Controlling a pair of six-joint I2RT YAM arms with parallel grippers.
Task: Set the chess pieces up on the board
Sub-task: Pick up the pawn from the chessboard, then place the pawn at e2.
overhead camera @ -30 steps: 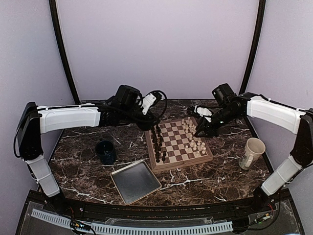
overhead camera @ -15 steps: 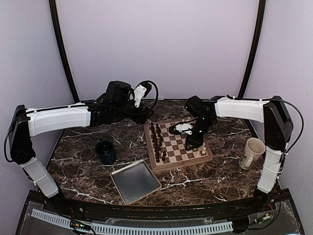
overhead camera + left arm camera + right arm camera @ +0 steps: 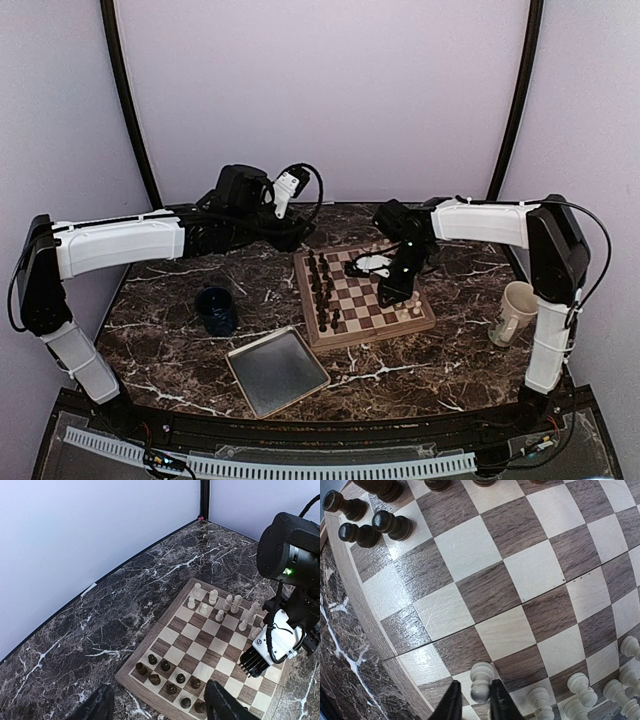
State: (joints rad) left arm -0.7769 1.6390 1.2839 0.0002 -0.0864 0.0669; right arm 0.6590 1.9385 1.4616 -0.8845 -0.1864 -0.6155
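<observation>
The board (image 3: pixel 352 300) lies at the table's middle. Dark pieces (image 3: pixel 320 285) stand along its left side. Cream-white chess pieces (image 3: pixel 220 605) stand in rows along its right side, partly hidden under my right arm in the top view. My right gripper (image 3: pixel 475 704) is low over the board's right part (image 3: pixel 390 292) and is closing on a white pawn (image 3: pixel 481 681), next to other white pawns (image 3: pixel 580 685). My left gripper (image 3: pixel 160 710) is open and empty, above the board's far left corner (image 3: pixel 293 238), near the dark pieces (image 3: pixel 170 675).
A grey metal tray (image 3: pixel 277 370) lies in front of the board. A dark blue mug (image 3: pixel 216 310) stands to the left. A cream cup (image 3: pixel 517 312) stands at the right. The marble table (image 3: pixel 180 340) ends at lilac walls behind.
My right arm has swung from the board's right edge to over its right half, with a white pawn between its fingers. My left arm has drawn back a little to the left.
</observation>
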